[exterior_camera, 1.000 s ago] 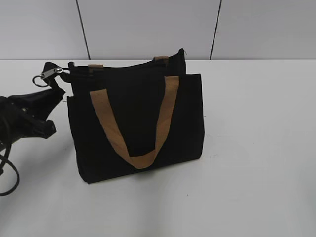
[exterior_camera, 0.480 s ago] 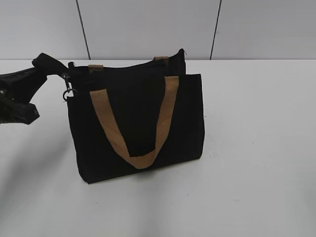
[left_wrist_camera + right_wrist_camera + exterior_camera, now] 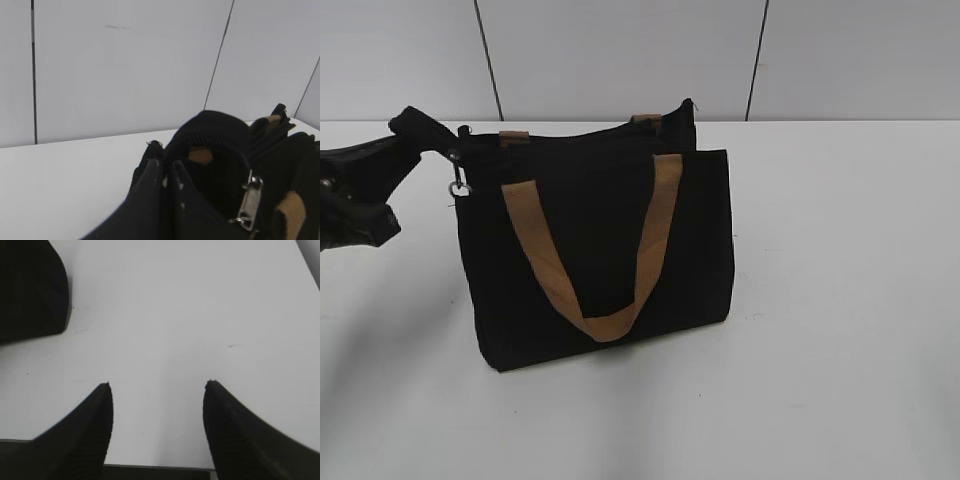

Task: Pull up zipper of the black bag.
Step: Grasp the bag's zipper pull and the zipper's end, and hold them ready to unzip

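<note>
The black bag (image 3: 600, 250) stands upright on the white table with tan handles. Its zipper runs along the top edge (image 3: 580, 127). The silvery pull tab (image 3: 458, 186) hangs loose at the bag's top left corner and also shows in the left wrist view (image 3: 250, 200). My left gripper (image 3: 408, 150) is at that corner, shut on the black fabric end tab (image 3: 210, 130) of the zipper, with its fingertips (image 3: 165, 167) pinched close together, not on the metal pull. My right gripper (image 3: 157, 390) is open and empty above bare table. It is out of the exterior view.
White table (image 3: 840, 300) all around the bag, with a grey panelled wall (image 3: 620, 50) behind. A dark shape, which may be the bag's corner (image 3: 30, 290), sits at the upper left of the right wrist view.
My left gripper has risen from below the bag's left corner and stayed shut. The pull tab, earlier stretched out leftward, now hangs down.
</note>
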